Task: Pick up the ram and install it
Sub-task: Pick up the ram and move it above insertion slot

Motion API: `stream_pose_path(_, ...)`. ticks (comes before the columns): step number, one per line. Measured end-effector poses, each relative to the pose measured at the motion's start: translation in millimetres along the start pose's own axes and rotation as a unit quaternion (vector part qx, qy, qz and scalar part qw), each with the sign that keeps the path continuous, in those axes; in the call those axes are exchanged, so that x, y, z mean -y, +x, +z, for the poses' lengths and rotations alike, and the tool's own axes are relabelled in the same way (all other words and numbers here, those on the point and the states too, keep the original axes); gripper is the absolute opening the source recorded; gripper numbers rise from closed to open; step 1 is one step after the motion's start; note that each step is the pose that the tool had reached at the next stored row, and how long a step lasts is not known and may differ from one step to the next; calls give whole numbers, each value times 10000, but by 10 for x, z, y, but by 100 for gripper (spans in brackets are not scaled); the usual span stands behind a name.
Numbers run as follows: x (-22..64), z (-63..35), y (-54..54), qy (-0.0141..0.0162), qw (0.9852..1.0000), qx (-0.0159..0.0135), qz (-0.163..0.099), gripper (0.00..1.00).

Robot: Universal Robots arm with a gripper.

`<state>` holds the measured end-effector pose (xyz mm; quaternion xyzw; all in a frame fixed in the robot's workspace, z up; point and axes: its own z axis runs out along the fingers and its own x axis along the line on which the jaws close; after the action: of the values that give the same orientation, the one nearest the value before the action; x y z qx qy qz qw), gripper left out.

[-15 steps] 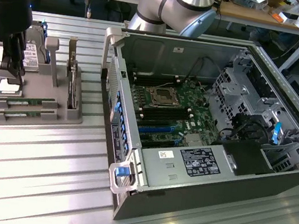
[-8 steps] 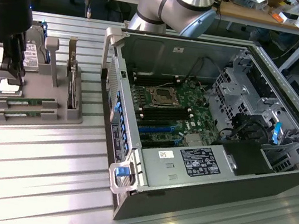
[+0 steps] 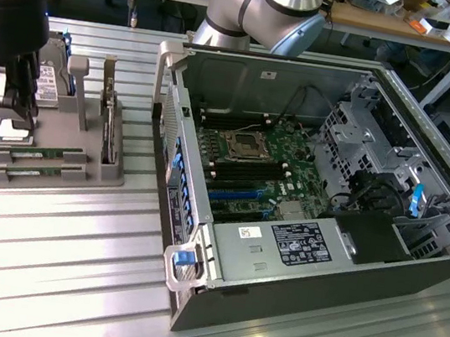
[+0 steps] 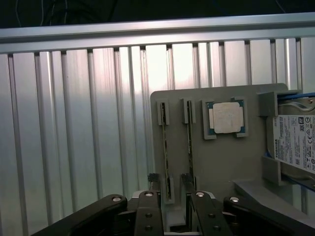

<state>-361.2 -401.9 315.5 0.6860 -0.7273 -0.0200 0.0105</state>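
Exterior view: matte black gripper hangs over the grey moulded holder at the exterior view's left, on a ribbed aluminium table. The thin green ram sits slotted there.
Wrist view: jaws apart, with the ram edge-on between the fingertips.

Exterior view: raised, off the arm, angled down across the ribbed table; mid-distance; open computer case central.
Wrist view: behind the gripper, facing straight down, close.
Shared: grey parts holder and surrounding table slats.
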Motion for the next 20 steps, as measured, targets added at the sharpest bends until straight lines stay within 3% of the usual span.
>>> stream_pose_path(20, 2, 51, 1, 0, 10000, 0, 0, 30)
